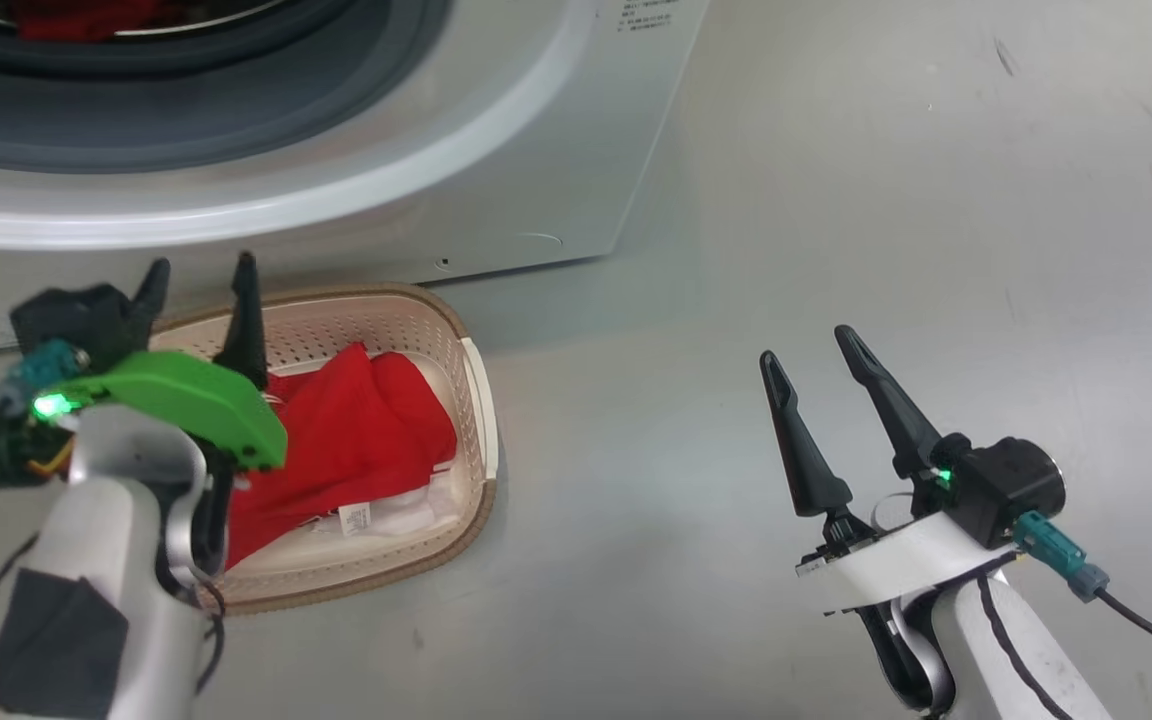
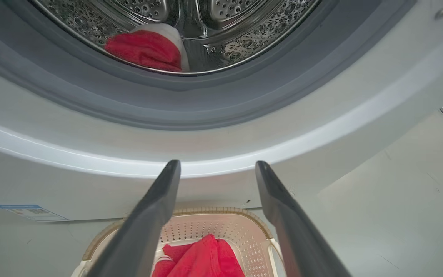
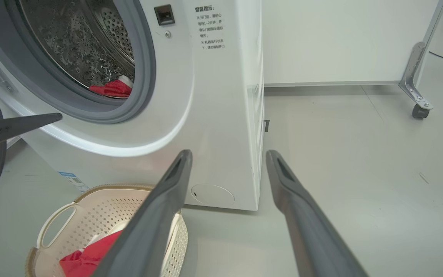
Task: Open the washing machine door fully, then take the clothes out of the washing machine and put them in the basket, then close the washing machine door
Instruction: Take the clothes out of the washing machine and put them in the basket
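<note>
Grey floor (image 1: 836, 200) | left gripper (image 1: 201, 262) over basket (image 1: 436, 330), fingers wide, apparently clear of clothes (image 1: 376, 430) | right gripper (image 1: 806, 345) well right of basket, fingers wide, empty

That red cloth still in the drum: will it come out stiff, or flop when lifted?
Probably floppy: the red cloth lies slumped in soft folds on the drum floor. It would likely drape like the garment crumpled in the basket. It looks light, but could drag on the grey gasket.
</note>
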Controlling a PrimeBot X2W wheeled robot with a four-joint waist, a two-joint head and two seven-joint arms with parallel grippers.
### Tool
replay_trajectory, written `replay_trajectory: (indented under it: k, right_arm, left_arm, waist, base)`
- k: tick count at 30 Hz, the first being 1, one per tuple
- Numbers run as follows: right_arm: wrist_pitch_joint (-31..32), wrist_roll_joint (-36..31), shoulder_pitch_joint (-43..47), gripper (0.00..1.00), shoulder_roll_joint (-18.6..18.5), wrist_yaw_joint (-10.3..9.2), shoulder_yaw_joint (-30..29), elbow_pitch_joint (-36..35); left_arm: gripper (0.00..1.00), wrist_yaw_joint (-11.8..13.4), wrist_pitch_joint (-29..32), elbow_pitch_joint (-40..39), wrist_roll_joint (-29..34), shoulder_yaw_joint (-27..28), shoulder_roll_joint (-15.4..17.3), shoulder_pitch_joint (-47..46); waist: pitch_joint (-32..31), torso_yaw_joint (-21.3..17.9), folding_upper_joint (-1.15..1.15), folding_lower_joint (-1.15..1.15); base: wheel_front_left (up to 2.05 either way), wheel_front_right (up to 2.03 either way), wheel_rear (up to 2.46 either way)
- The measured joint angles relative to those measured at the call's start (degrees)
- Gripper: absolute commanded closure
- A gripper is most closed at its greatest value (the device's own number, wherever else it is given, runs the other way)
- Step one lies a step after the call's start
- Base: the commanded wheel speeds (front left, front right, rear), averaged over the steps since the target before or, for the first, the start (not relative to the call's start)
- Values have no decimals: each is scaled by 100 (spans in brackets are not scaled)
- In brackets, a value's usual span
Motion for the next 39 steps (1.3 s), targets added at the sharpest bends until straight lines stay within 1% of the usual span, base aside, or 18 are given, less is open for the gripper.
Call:
replay_trajectory:
  k: [1, 3, 4, 5, 12, 14, 19, 23, 25, 29, 31, 38, 39]
  right_arm:
    - [-1, 103, -114, 0, 0, 0, 38, -36]
    - [0, 208, -233, 0, 0, -1, 80, -85]
    - [0, 208, -233, 0, 0, -1, 80, -85]
    - [0, 246, -296, 0, -1, -1, 107, -113]
    - [-1, 563, -798, 0, -3, -10, 261, -238]
    - [-1, 636, -921, 0, -4, -11, 327, -242]
    - [-1, 882, -1076, 0, -4, -41, 481, -242]
    - [-1, 1012, -1174, 0, -3, -45, 610, -241]
    - [0, 1072, -1215, 0, -3, -85, 667, -238]
    - [-1, 1226, -1278, 0, -2, -89, 761, -235]
    - [-1, 1255, -1293, 0, -2, -134, 764, -236]
    - [-1, 1298, -1395, 0, 1, -148, 781, -230]
    - [-1, 1306, -1395, 0, 1, -187, 783, -224]
  left_arm:
    - [0, -31, 180, 37, 0, 52, 114, -323]
    - [0, -44, 363, 41, 1, 101, 247, -645]
    - [0, -44, 363, 41, 1, 101, 247, -645]
    - [0, -45, 443, 40, 1, 132, 319, -808]
    - [0, -52, 981, 14, 193, 243, 899, -1968]
    - [0, -92, 1100, 55, 207, 311, 1036, -2243]
    - [0, -91, 1395, 183, 207, 488, 1294, -2803]
    - [0, -90, 1566, 334, 311, 589, 1575, -3193]
    - [0, -90, 1626, 413, 360, 635, 1668, -3366]
    - [0, -89, 1726, 565, 466, 669, 1883, -3619]
    - [0, -89, 1814, 654, 519, 662, 1964, -3728]
    - [0, -119, 2083, 1032, 780, 519, 2261, -3982]
    - [0, -125, 2183, 1116, 854, 475, 2342, -4036]
  waist:
    - [160, -73, 0, 0]
    - [322, -147, 0, 0]
    - [322, -147, 0, 0]
    - [402, -182, 0, 0]
    - [969, -436, 0, 0]
    - [1114, -517, 0, 0]
    - [1387, -764, 0, 1]
    - [1550, -971, 0, 1]
    - [1621, -1072, 0, 0]
    - [1740, -1260, 0, 1]
    - [1796, -1339, 0, 1]
    - [1938, -1519, 0, 1]
    - [1950, -1541, 0, 1]
  base:
    - [0, 0, 0]
    - [0, 0, 0]
    - [0, 0, 0]
    - [0, 0, 0]
    - [0, 0, 0]
    - [0, 0, 0]
    - [0, 0, 0]
    - [0, 0, 0]
    - [0, 0, 0]
    - [0, 0, 0]
    - [0, 0, 0]
    - [0, 0, 0]
    - [0, 0, 0]
